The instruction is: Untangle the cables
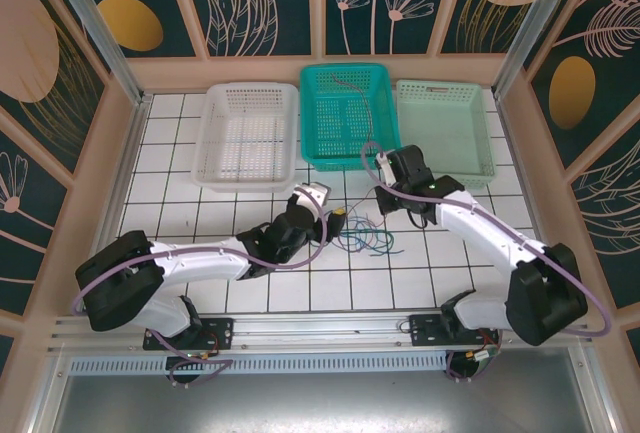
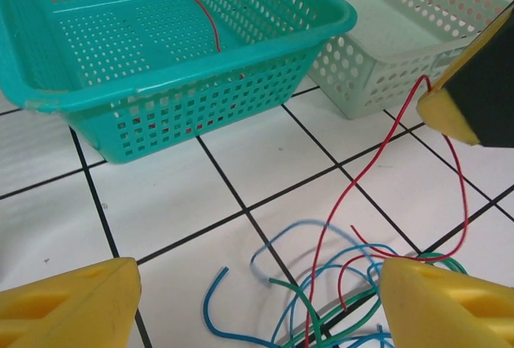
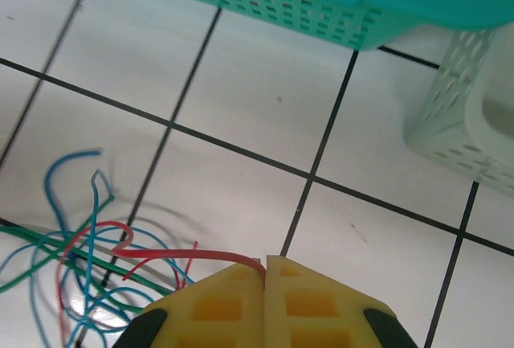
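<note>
Right wrist view first: my right claw (image 3: 266,264) is pressed together, and a red cable (image 3: 161,253) runs straight into the seam between its yellow fingertips, so it is pinched right there. Left of that claw and low in the view sits the tangle of cables (image 3: 88,272), thin, springy wires in blue, green and red. They loop over one another on the white-tiled worktop (image 3: 241,91).

Over to the left wrist view: my left claw (image 2: 257,284) is spread wide, one yellow finger at each lower corner. The tangle lies on the tiles between them and just ahead. Blue strands (image 2: 277,235) arc outward, while green strands (image 2: 309,300) snake through the middle. The red cable climbs out of the pile in a long slack curve, up to the right claw's yellow fingertip at the upper right.

From the top external view, the knot rests on the worktop between my two claws, just in front of the teal basket (image 1: 345,158). A second red cable (image 2: 201,10) lies inside that basket, well apart from the pile. The pale green basket (image 2: 385,51) stands just beside it.
</note>
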Motion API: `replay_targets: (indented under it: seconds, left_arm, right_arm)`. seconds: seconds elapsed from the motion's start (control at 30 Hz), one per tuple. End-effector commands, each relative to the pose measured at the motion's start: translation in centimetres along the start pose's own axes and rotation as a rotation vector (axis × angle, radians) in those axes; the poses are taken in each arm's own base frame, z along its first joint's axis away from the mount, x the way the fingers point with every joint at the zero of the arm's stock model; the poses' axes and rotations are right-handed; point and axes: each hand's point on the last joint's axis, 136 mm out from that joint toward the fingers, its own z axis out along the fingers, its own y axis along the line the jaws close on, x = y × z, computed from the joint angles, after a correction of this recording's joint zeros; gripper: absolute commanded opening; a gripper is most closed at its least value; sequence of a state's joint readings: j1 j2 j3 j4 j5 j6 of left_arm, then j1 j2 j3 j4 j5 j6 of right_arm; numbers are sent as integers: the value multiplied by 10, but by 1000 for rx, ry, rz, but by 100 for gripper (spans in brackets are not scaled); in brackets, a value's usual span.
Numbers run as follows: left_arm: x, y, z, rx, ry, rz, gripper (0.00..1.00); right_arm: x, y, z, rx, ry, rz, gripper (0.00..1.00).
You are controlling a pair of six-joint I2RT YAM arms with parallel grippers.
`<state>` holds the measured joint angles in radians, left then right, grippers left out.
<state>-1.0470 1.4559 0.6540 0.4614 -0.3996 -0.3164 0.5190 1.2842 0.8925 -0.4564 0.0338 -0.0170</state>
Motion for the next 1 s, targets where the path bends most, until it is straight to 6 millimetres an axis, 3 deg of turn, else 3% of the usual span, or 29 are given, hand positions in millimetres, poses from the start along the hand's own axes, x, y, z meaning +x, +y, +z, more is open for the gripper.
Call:
replay_targets:
  seconds: [0.0, 0.33, 0.53, 0.83, 0.97]
  left_arm:
    - [-27, -14, 5, 44, -73, 53, 78]
    - [-57, -52, 15, 189, -150, 201, 76]
    - [-63, -49, 32, 157, -152, 255, 75]
    - [-72, -56, 43, 207, -165, 260, 54]
    - [-76, -62, 41, 251, -176, 265, 32]
  right_arm:
    - [-17, 10, -22, -17, -46, -24, 0]
    - [-35, 35, -43, 0, -88, -133, 0]
    - [-45, 38, -61, -9, -144, -162, 0]
    - [-45, 40, -76, -27, -173, -204, 0]
    - [-45, 38, -81, -24, -184, -214, 0]
